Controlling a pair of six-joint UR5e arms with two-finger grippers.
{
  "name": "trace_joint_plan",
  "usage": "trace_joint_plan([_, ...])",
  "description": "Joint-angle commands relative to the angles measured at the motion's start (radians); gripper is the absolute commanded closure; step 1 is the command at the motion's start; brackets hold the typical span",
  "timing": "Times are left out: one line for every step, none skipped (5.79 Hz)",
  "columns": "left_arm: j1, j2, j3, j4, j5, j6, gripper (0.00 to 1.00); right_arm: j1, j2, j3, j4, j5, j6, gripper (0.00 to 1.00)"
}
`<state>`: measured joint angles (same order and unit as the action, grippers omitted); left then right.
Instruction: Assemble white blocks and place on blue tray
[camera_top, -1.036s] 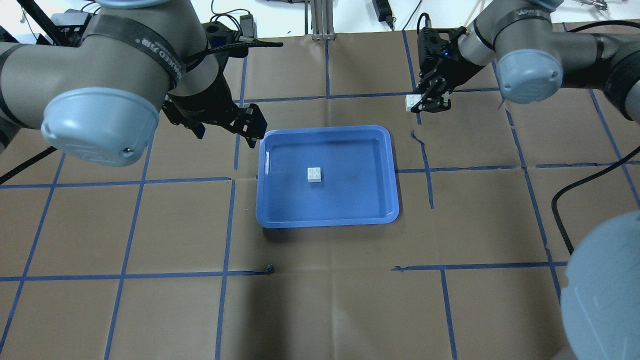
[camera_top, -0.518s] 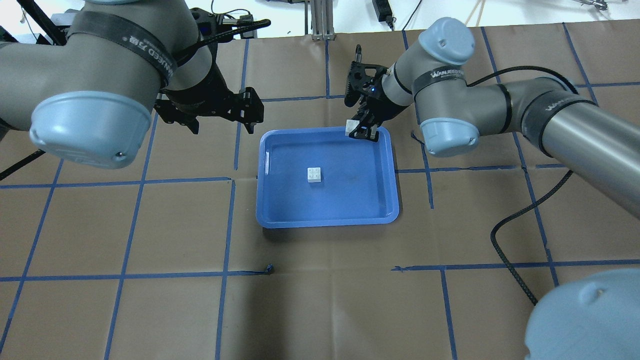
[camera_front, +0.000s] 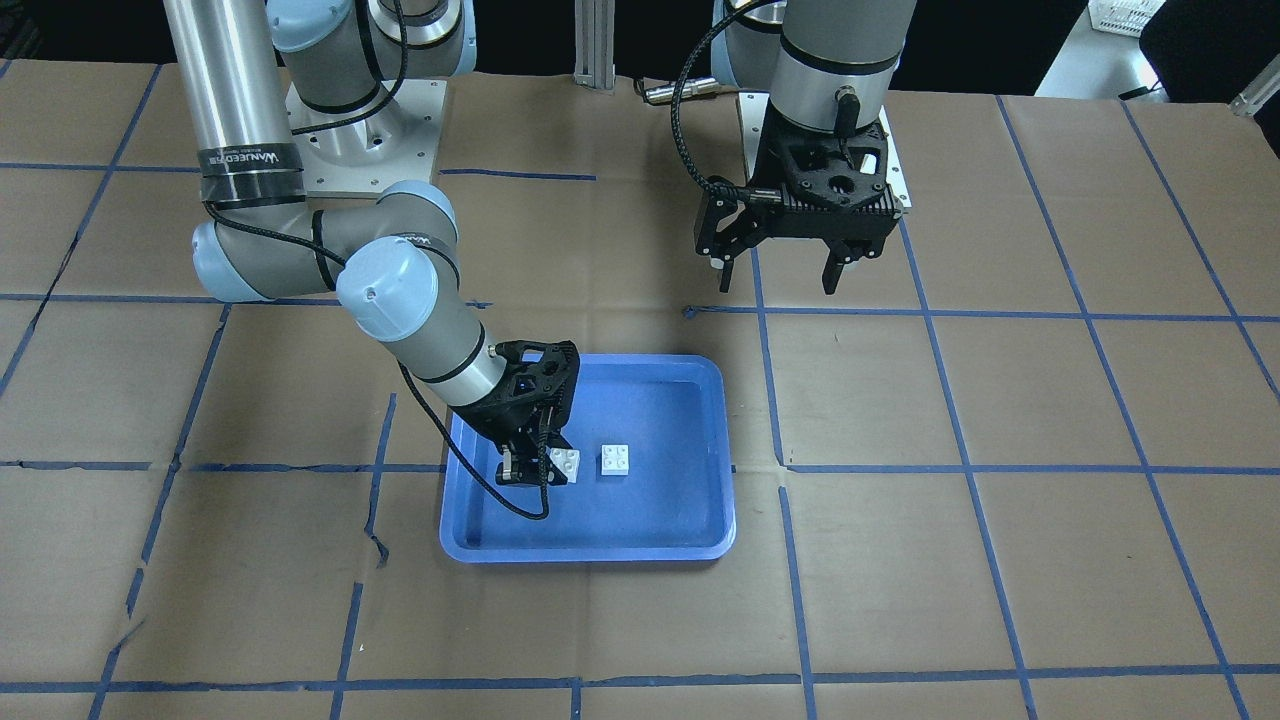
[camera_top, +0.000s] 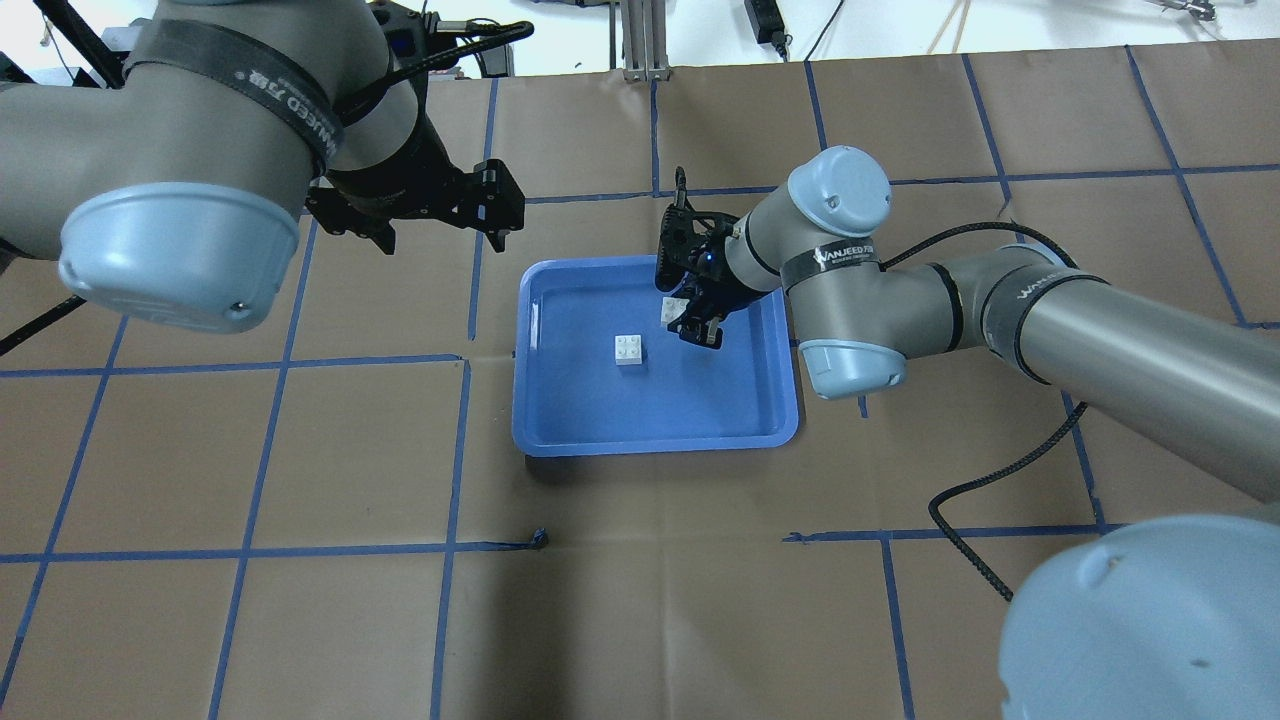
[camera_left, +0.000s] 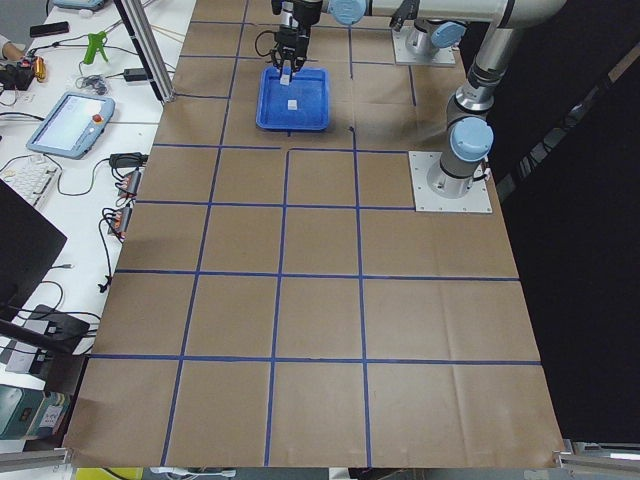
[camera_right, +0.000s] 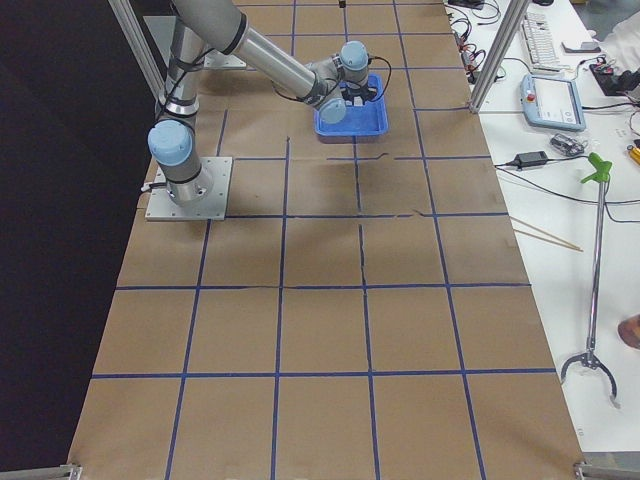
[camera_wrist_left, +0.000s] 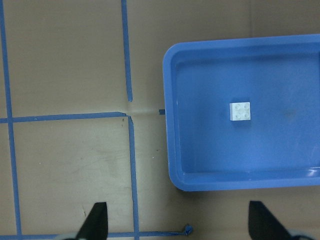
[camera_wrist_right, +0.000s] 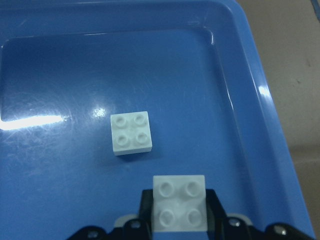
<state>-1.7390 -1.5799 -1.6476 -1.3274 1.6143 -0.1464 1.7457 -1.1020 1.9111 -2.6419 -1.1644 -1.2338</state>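
**Two white blocks unjoined, both studs-up, at the blue tray**

One loose block lies flat on the tray floor near its middle, with its four studs pointing straight up. Being square, it has no long axis; its edges run nearly parallel to the tray's rims. The tray's long axis runs across the robot, from its left to its right.

The right gripper reaches in over the tray's right half and clamps the held block between its fingertips. This block also shows its studs upward. It sits near the loose block, on that block's right and slightly farther from the robot, and the two are apart. In the right wrist view its edges are turned slightly against those of the loose block. Whether it touches the tray floor cannot be told.

The left gripper hangs above the brown paper table cover, off the tray's left side. Its fingers are spread wide with nothing between them.
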Motion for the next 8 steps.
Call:
trace_joint_plan([0.001,0.000,0.002,0.000,-0.001,-0.001,0.01,0.009,0.039,0.009,-0.046,0.003,-0.001,0.76])
trace_joint_plan([0.001,0.000,0.002,0.000,0.001,0.001,0.01,0.030,0.048,0.009,-0.044,0.003,0.005,0.76])
trace_joint_plan([0.001,0.000,0.002,0.000,-0.001,0.001,0.01,0.041,0.054,0.009,-0.046,0.002,0.011,0.76])
trace_joint_plan([0.001,0.000,0.002,0.000,-0.001,-0.001,0.01,0.043,0.054,0.009,-0.046,0.002,0.013,0.76])
trace_joint_plan([0.001,0.000,0.002,0.000,-0.001,0.001,0.01,0.044,0.054,0.009,-0.044,0.002,0.017,0.76])
trace_joint_plan([0.001,0.000,0.002,0.000,-0.001,-0.001,0.01,0.047,0.054,0.011,-0.044,0.005,0.017,0.76])
trace_joint_plan([0.001,0.000,0.002,0.000,-0.001,0.001,0.01,0.048,0.053,0.011,-0.044,0.005,0.017,0.76])
trace_joint_plan([0.001,0.001,0.002,0.000,0.001,-0.001,0.01,0.048,0.053,0.019,-0.044,0.005,0.017,0.76])
